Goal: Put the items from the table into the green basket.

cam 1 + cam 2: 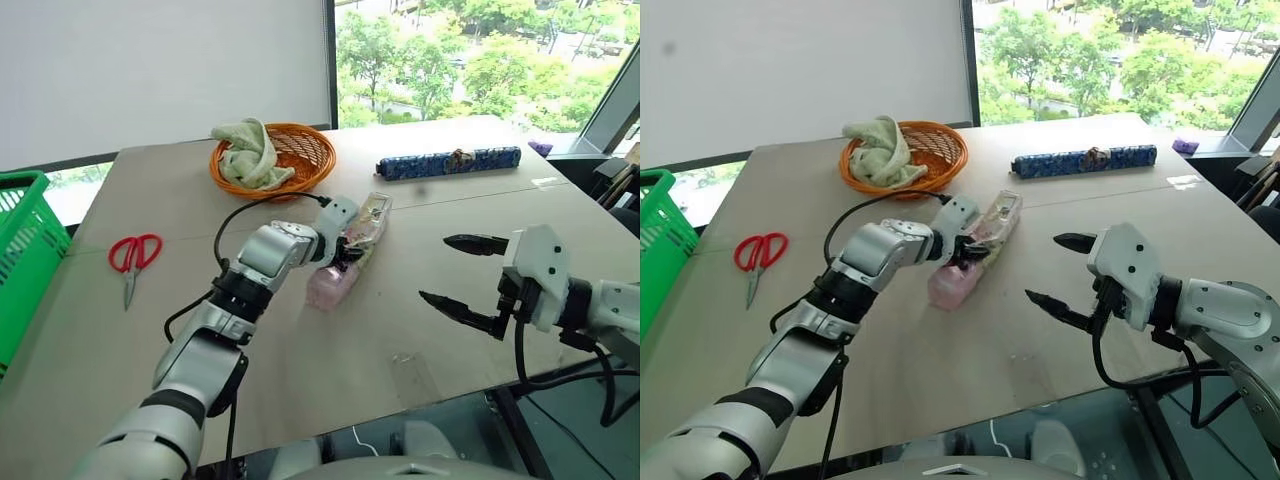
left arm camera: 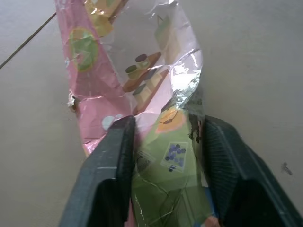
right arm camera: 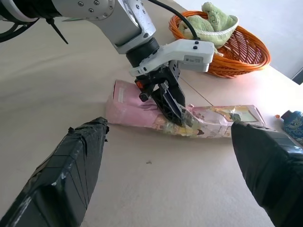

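Left gripper clamped on the long pink-and-clear floral packet — right gripper spread wide and empty.

The packet lies on the large flat grey-beige table, its 2 sides pinched between the left gripper's black fingers about mid-length. Beside the packet hangs the right gripper, well apart from it. Beyond the packet sit a round orange wicker basket holding a pale green cloth and a long dark-blue patterned roll; red-handled scissors and the bright green slotted plastic basket lie on its far left.

The packet is showing crinkled glossy film, part clear, part pink. The worktop is looking matt and smooth. A soft cloth is lying in the woven wicker basket.
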Robot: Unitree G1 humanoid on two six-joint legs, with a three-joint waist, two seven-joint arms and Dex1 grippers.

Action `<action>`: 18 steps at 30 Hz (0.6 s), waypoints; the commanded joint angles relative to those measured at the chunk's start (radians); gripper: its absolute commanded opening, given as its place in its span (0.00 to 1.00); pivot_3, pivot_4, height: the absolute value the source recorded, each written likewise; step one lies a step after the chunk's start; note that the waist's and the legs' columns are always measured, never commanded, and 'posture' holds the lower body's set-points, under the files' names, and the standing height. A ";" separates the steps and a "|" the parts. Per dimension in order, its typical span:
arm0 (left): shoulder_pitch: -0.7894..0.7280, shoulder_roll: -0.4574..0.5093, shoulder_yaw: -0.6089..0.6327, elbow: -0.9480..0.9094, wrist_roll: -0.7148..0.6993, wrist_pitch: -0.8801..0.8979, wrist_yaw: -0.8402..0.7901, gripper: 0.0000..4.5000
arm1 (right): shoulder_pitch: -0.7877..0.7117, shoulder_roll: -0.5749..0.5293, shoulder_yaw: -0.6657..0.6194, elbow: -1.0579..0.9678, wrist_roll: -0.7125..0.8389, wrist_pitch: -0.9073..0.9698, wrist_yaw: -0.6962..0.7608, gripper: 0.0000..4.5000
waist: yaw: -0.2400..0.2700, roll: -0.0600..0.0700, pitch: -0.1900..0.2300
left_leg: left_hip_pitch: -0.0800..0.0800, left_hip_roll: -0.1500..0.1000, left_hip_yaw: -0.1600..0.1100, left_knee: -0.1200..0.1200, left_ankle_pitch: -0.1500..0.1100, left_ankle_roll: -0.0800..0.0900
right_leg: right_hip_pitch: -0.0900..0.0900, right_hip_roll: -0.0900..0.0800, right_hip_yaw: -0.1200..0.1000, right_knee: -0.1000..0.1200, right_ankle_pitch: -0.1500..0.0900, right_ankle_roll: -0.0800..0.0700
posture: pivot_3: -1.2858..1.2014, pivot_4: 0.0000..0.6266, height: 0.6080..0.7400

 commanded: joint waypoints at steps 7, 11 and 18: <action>0.157 0.081 0.279 -0.335 -0.132 0.029 -0.078 0.02 | -0.047 -0.005 0.014 0.014 0.002 -0.026 0.014 1.00 | -0.002 0.005 0.004 | -0.001 0.000 0.000 -0.001 0.001 -0.002 | -0.001 0.000 0.000 -0.001 0.000 0.000 | 0.42 0.02 1.00; 0.230 0.125 0.446 -0.470 -0.229 0.060 -0.087 0.02 | -0.100 0.013 0.059 0.035 -0.003 -0.038 0.020 1.00 | 0.006 0.006 0.005 | -0.002 0.000 0.000 -0.001 0.002 -0.003 | -0.002 0.000 0.000 -0.001 0.000 0.000 | 0.43 0.01 1.00; 0.216 0.189 0.856 -0.509 -0.248 -0.073 0.098 0.02 | -0.330 0.156 0.207 0.138 -0.035 -0.060 -0.019 1.00 | 0.019 0.005 0.006 | -0.001 0.000 0.000 0.000 0.002 -0.003 | -0.001 0.002 0.000 0.000 0.000 0.000 | 0.49 0.00 1.00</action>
